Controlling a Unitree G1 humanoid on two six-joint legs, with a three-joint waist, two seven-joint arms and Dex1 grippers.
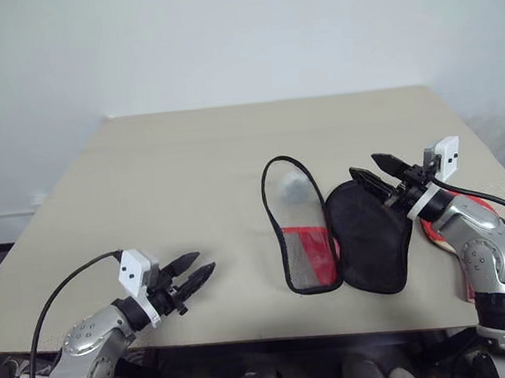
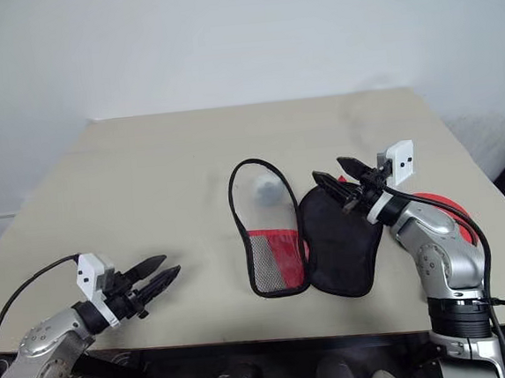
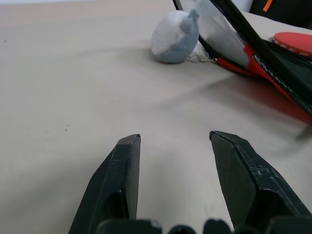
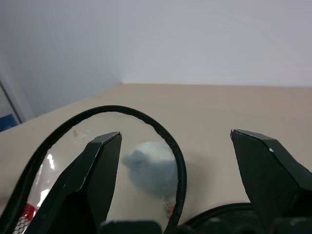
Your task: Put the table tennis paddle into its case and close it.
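Observation:
The case lies unzipped at the middle right of the table. Its black-lined half (image 1: 372, 240) lies flat, and its other half (image 1: 309, 253), red with a mesh patch and a black rim, stands tilted up beside it. The table tennis paddle (image 2: 444, 203) lies further right with its red face up, mostly hidden under my right arm. My right gripper (image 1: 363, 164) hovers open over the far edge of the black-lined half, holding nothing. My left gripper (image 1: 204, 263) is open and holds nothing, low over the table near the front left, well apart from the case.
A small grey roundish lump (image 1: 294, 183) sits on the table just behind the raised half of the case, and the left wrist view has the lump (image 3: 175, 36) beside the case rim. The beige table (image 1: 188, 159) stretches far beyond both arms.

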